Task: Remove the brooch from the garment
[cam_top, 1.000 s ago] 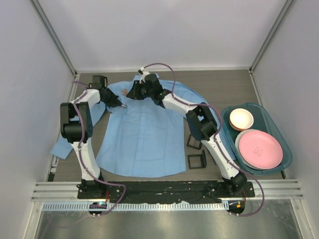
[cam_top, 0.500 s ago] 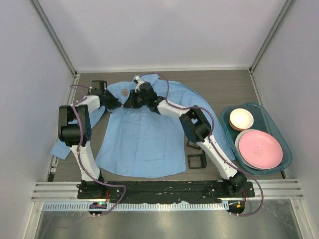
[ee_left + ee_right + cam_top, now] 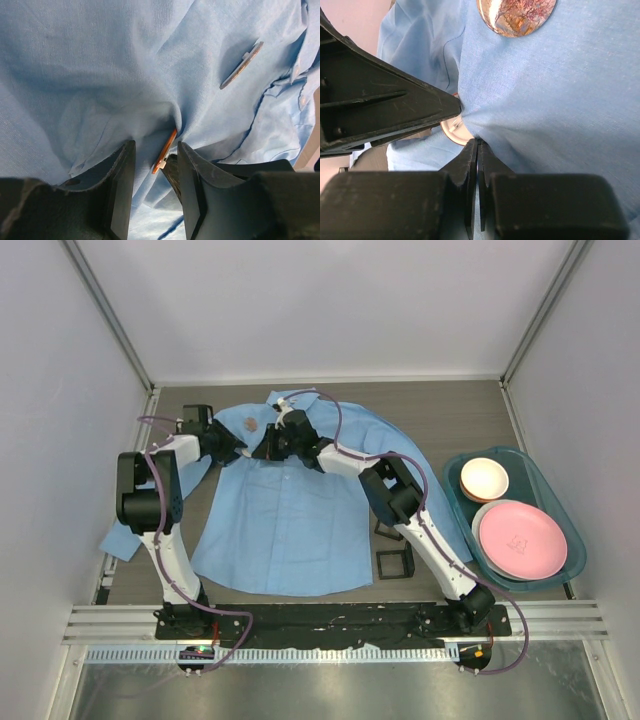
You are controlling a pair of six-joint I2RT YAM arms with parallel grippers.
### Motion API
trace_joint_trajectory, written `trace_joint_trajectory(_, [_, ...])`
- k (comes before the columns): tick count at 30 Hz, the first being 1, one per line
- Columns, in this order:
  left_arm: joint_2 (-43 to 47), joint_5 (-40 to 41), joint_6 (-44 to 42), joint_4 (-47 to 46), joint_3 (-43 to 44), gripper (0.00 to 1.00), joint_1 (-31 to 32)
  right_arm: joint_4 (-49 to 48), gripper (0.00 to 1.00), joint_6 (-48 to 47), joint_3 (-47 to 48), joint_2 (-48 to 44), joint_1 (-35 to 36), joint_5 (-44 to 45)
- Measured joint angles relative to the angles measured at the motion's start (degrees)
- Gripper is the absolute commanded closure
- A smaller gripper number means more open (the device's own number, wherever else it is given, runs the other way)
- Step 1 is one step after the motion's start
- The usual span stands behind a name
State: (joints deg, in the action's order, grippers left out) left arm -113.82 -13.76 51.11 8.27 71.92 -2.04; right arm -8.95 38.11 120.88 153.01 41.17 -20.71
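The light blue garment (image 3: pixel 290 520) lies spread on the table. A round brooch (image 3: pixel 252 424) with a reddish picture sits face up near its collar (image 3: pixel 516 14) and shows edge-on in the left wrist view (image 3: pixel 242 65). A second orange-rimmed disc (image 3: pixel 165 148) with a white clasp stands edge-on in a cloth fold. It is between the fingers of my open left gripper (image 3: pixel 154 146) (image 3: pixel 238 447), and neither finger touches it. Its pale back with the pin (image 3: pixel 454 128) shows beside my right gripper (image 3: pixel 478 143) (image 3: pixel 268 447), which is shut on a pinch of the shirt cloth.
A teal tray (image 3: pixel 540 475) at the right holds a cream bowl (image 3: pixel 484 478) and a pink plate (image 3: pixel 521 539). Two black frames (image 3: pixel 393 562) lie by the right arm. One shirt sleeve (image 3: pixel 125 535) trails to the left edge.
My left gripper has opened. My right gripper has shut on the cloth.
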Motion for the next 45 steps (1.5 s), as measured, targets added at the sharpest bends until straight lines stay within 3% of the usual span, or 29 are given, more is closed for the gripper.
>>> trace_joint_trajectory(5, [0.0,-1.0,1.0,-0.8,0.0,0.57,-0.8,-0.3,0.93,0.5,-0.1,0.0,0.0,0.0])
trace_joint_trajectory(12, [-0.1,-2.5,0.9,-1.2,0.5,0.66,-1.1,-0.3,0.93,1.1,-0.1,0.0,-0.2,0.0])
trace_joint_trajectory(21, [-1.5,-4.3,0.9,-2.2,1.0,0.86,-1.1,-0.3,0.92,1.2,-0.1,0.0,-0.2,0.0])
trace_joint_trajectory(27, [-1.5,-4.7,0.7,-2.5,1.2,0.99,-1.3,-0.4,0.78,2.0,0.3,0.0,-0.6,-0.1])
trace_joint_trajectory(36, [-1.5,-4.9,-2.0,-1.4,1.9,1.0,-1.3,-0.5,0.76,3.7,4.4,0.0,-0.7,0.1])
trace_joint_trajectory(45, [-1.5,-5.1,-2.4,-1.1,1.9,1.0,-1.3,-0.2,0.85,3.9,8.8,2.1,-0.7,0.2])
